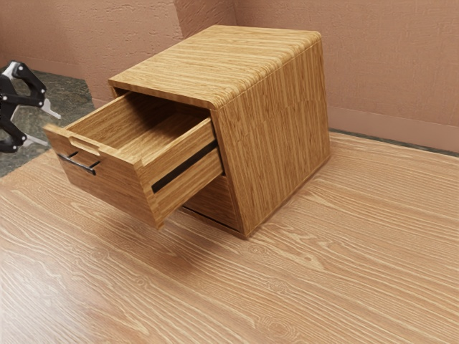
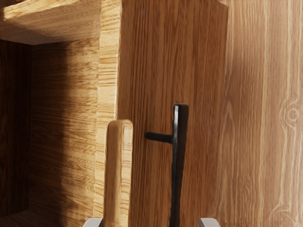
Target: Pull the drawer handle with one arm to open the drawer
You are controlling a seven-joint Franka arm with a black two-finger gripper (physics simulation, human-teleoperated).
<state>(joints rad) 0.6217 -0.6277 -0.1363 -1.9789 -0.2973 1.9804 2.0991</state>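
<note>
Wood-grain bench (image 1: 323, 287) up front, and there's the drawer (image 1: 179, 154), standing well out of the cabinet (image 1: 272, 129). Its dark bar handle (image 1: 77, 164) sits on the drawer front, facing the exterior view's left. Near it the jaws stand apart, gripping nothing, with silver fingertips (image 1: 50, 109) spread and not touching the handle. Beyond the cabinet rises a tan wall (image 1: 387, 57).
</note>
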